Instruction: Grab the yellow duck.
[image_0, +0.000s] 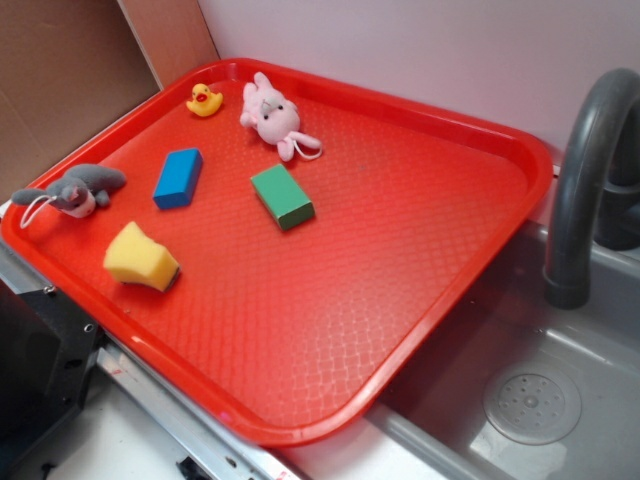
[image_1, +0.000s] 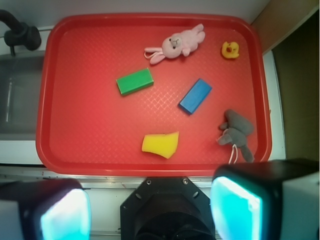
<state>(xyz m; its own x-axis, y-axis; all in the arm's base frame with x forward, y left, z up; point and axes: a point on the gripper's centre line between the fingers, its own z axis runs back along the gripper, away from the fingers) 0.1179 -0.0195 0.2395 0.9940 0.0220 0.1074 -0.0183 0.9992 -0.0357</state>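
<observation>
Red tray (image_1: 55, 100) is carrying everything. Going left to right in the wrist view: green block (image_1: 134, 81), pink rabbit (image_1: 176, 45), blue block (image_1: 195, 95), yellow duck (image_1: 230, 50) sitting at two o'clock. Gripper (image_1: 150, 205) is hovering wide open, empty, off the tray's near edge. Duck is looking light, glossy, likely slippery; pinching across its body seems best.

Glossy plastic yellow duck (image_0: 204, 99); textured plastic tray (image_0: 420, 250) (plush toys nearby).

red tray (image_0: 440, 300), yellow duck (image_0: 204, 99), blocks, plushes
</observation>
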